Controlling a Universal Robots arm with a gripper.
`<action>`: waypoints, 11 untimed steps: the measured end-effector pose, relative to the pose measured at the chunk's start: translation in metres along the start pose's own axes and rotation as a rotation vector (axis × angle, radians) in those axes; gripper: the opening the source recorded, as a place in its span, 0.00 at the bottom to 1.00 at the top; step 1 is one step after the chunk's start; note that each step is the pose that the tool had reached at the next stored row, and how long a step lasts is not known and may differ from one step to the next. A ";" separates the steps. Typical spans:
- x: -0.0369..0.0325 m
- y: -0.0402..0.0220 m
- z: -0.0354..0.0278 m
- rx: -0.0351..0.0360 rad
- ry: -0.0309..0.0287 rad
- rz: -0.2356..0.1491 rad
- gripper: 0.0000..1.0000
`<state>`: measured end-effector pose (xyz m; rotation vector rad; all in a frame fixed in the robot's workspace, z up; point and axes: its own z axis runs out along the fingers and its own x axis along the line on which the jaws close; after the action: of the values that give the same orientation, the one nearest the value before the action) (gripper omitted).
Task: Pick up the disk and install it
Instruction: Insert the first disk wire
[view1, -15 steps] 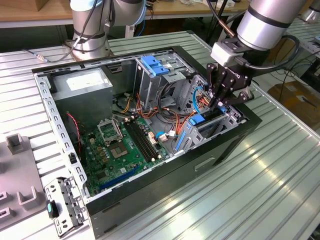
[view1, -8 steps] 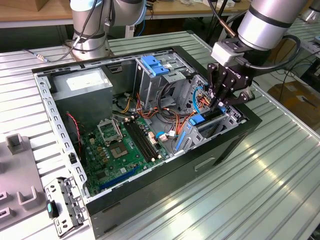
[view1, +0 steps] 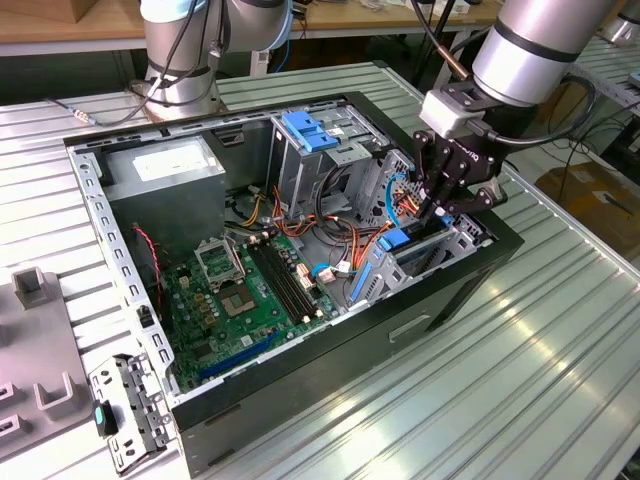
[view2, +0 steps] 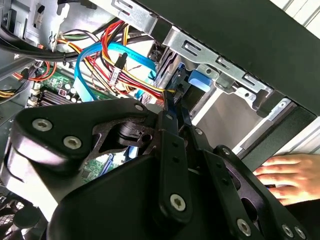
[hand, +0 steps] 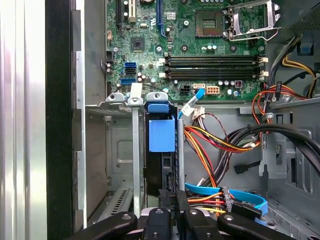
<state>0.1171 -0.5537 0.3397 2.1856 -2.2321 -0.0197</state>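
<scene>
Inside the open computer case (view1: 470, 262), gripper (view1: 437, 212) low over the drive bay (hand: 125, 150), fingers narrowed on the disk (hand: 162, 150), disk standing on edge in the bay slot, blue rail showing, a person's hand (view2: 287, 175) near the case.

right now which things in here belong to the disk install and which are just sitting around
Part of the job:
- the disk, standing on edge in the drive bay
- the tool, right at the disk's edge

Just lying about:
- motherboard
- power supply
- bundled cables
- grey fixture outside the case
- a hand resting beside the case
</scene>
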 end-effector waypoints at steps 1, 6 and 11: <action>0.0000 0.0000 0.0000 0.0001 0.0000 0.000 0.17; 0.0000 0.0000 0.0004 0.0000 -0.0006 0.000 0.18; 0.0000 0.0001 -0.0067 0.0001 0.0000 0.000 0.24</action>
<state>0.1172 -0.5537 0.3464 2.1857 -2.2322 -0.0197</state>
